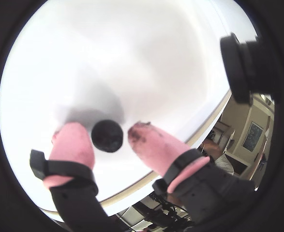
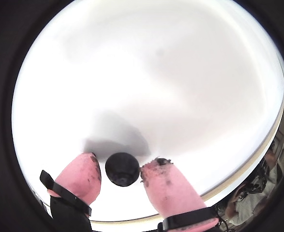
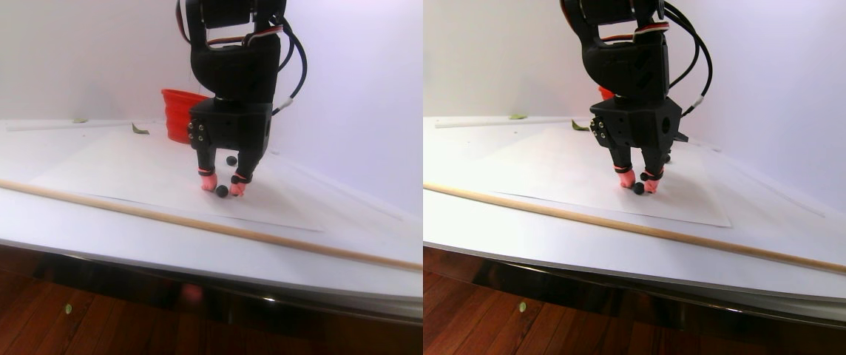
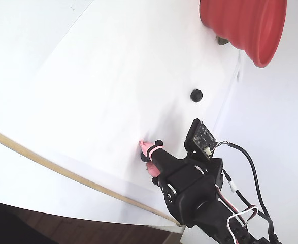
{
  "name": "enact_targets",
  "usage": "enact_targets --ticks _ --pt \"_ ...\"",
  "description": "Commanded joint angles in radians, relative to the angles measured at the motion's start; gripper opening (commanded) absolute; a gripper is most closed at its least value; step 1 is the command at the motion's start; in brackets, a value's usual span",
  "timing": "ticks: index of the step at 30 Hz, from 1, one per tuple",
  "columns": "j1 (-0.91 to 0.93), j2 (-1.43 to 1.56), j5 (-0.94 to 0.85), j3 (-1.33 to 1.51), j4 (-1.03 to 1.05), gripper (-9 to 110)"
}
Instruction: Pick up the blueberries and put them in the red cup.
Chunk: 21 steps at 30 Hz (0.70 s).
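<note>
Down on the white table (image 3: 97, 214), the black arm's hand (image 1: 109, 133) stands nearly upright with its two pink-tipped fingers (image 1: 151, 145) spread, and one small, round, matte blue-black blueberry (image 1: 107, 136) sits in the gap between them. In both wrist views the berry (image 2: 123, 169) rests on the white sheet with a fingertip close on either side; the one at the right of a wrist view (image 2: 168, 186) looks to be touching or nearly touching it, though the fisheye makes that hard to settle. The fingertips carry dark smudges.

From the stereo pair view the same berry (image 3: 222, 191) lies on the paper just in front of the hand (image 3: 221, 186), and a second dark berry (image 3: 231, 160) lies behind the hand, between it and the large bright red ribbed plastic cup (image 3: 177, 115). The cup stands upright, well apart from the hand, near the far edge of the paper. In the fixed view the second berry (image 4: 196, 95) lies between the cup (image 4: 245, 25) and the hand (image 4: 145, 154).

A thin pale wooden stick (image 3: 171, 218) lies across the table, on the side of the hand away from the cup.
</note>
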Motion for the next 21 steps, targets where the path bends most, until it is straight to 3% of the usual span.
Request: enact_targets --ticks 1,21 --pt "0.014 0.015 -0.018 -0.008 -0.037 15" --pt "0.008 0.038 -0.028 0.048 -0.058 15"
